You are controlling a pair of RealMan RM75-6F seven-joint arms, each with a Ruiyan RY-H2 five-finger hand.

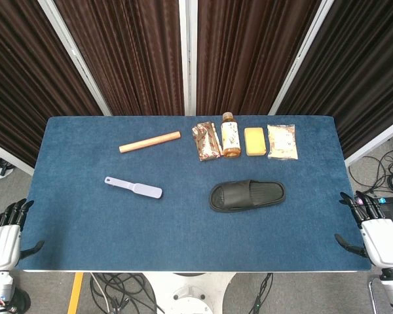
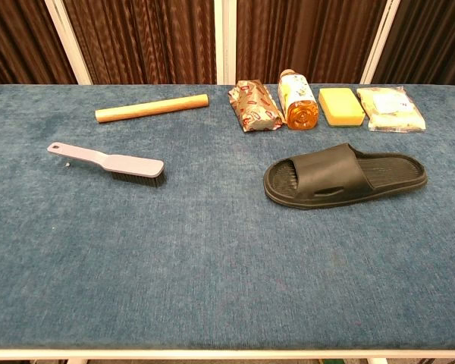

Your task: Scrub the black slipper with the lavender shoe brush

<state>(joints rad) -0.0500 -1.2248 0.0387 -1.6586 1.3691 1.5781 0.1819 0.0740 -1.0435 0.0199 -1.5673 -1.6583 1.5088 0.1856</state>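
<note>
Nothing done yet, judging by the layout. Brush (image 2: 110,163) lying untouched on the left half of the table (image 1: 183,235), bristles down, handle pointing left and away from the slipper (image 2: 345,176). Slipper resting sole down on the right half, toe end pointing left, well apart from the brush, with bare blue cloth between them.

Left hand (image 1: 3,239) waiting off the left front corner of the table, holding nothing, fingers apart. Right hand (image 1: 373,232) waiting off the right front corner, also holding nothing, fingers spread. Both showing only in the head view; not appearing in the chest view at all.

Still remaining, as a judgement: reaching for the brush, gripping its handle, carrying it over to the slipper, then scrubbing. Probably also steadying the slipper with the other hand, since a light slipper may be sliding on the cloth under the strokes.

Other things sitting along the far side: a wooden stick (image 2: 152,108) behind the brush, then a row behind the slipper, namely a brown packet (image 2: 254,106), a bottle (image 2: 297,98) lying on its side, a yellow sponge (image 2: 341,106) and a clear bag (image 2: 394,108). Row lying near the slipper but not touching it. Nothing standing between either hand and its target; only the row perhaps being brushed by a wide stroke.
</note>
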